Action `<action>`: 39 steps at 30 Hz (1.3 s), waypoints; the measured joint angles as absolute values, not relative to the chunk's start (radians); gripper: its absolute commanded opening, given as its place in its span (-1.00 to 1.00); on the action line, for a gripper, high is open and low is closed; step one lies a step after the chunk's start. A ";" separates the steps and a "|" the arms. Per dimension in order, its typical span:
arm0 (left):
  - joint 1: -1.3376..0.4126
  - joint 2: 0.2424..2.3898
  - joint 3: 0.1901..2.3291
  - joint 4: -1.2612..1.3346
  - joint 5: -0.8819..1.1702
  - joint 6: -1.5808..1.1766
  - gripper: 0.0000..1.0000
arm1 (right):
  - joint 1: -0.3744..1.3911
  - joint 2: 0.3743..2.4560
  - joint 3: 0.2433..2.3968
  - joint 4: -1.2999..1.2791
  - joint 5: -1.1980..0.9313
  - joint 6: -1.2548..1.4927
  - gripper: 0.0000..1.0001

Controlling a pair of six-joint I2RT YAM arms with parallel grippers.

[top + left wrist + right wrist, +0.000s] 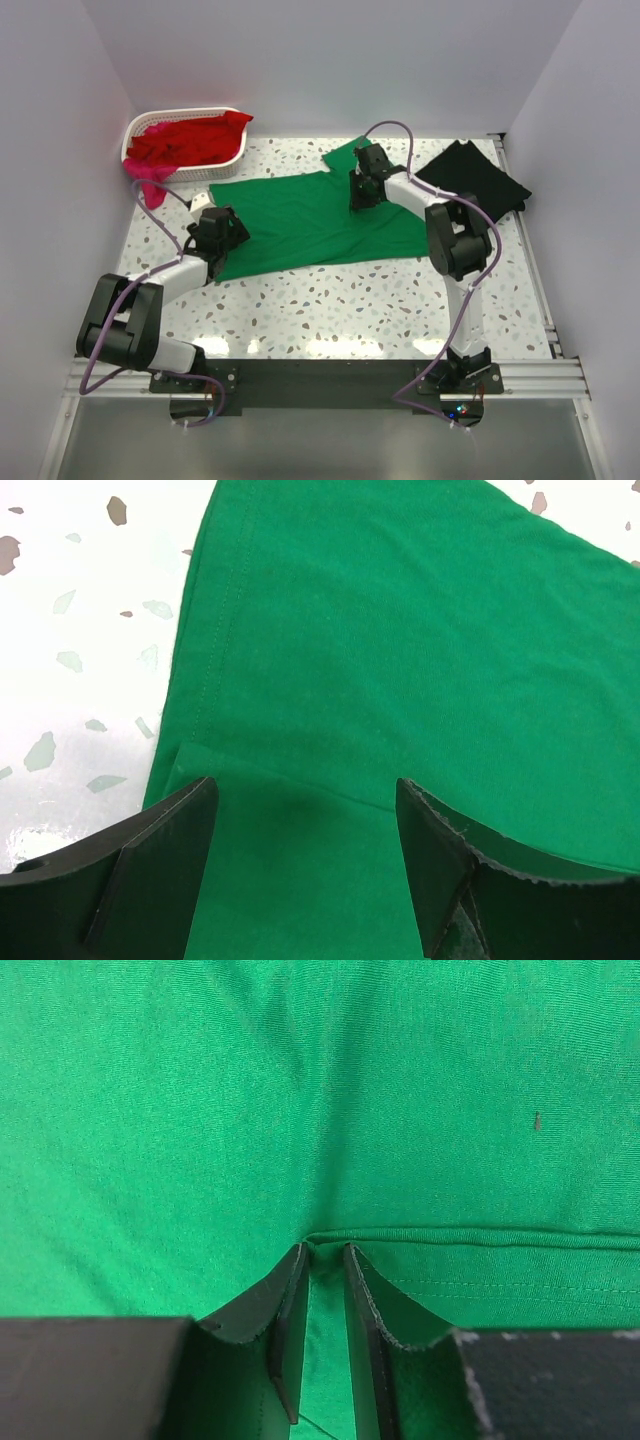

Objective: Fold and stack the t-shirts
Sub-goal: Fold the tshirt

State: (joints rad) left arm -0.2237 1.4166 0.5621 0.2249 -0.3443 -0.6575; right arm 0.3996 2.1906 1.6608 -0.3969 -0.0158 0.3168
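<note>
The bright green t-shirt point(300, 215) lies spread flat across the middle of the table. My left gripper point(228, 232) hangs open over its lower left part, near the hem; in the left wrist view the gripper point(305, 800) straddles flat green cloth point(400, 660) with nothing between the fingers. At the shirt's upper right, my right gripper point(360, 195) presses down. Its jaws point(325, 1250) stand nearly together on a small ridge of green cloth point(300, 1090) beside a stitched hem. A black t-shirt point(475, 178) lies folded at the far right.
A white lattice basket point(236, 157) stands at the far left corner with a red shirt point(190, 140) in it. Magenta cloth point(150, 180) hangs over its near rim. Walls close in the table on the left, back and right.
</note>
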 measured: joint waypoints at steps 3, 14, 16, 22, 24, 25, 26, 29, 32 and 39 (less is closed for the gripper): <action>-0.224 1.417 0.562 0.225 -0.344 -0.657 0.53 | 0.400 2.196 1.661 -0.397 -0.016 0.312 -0.68; -0.223 1.425 0.559 0.226 -0.344 -0.657 0.53 | 0.401 2.201 1.658 -0.392 -0.016 0.307 -1.00; -0.223 1.425 0.559 0.226 -0.344 -0.657 0.53 | 0.401 2.190 1.641 -0.382 -0.018 0.308 -1.00; -0.221 1.427 0.559 0.226 -0.343 -0.657 0.52 | 0.402 2.151 1.591 -0.373 -0.036 0.313 -1.00; -0.220 1.427 0.559 0.226 -0.343 -0.657 0.52 | 0.402 2.130 1.574 -0.371 -0.044 0.314 -1.00; -0.219 1.427 0.559 0.226 -0.342 -0.657 0.53 | 0.403 2.119 1.566 -0.367 -0.045 0.315 -1.00; -0.218 1.427 0.558 0.226 -0.342 -0.657 0.52 | 0.404 2.106 1.559 -0.366 -0.045 0.316 -1.00; -0.216 1.427 0.558 0.228 -0.339 -0.657 0.52 | 0.406 2.079 1.551 -0.354 -0.050 0.321 -1.00; -0.216 1.427 0.558 0.230 -0.336 -0.657 0.52 | 0.406 2.072 1.551 -0.338 -0.067 0.324 -1.00; -0.216 1.429 0.558 0.231 -0.332 -0.657 0.52 | 0.406 2.073 1.551 -0.328 -0.100 0.339 -1.00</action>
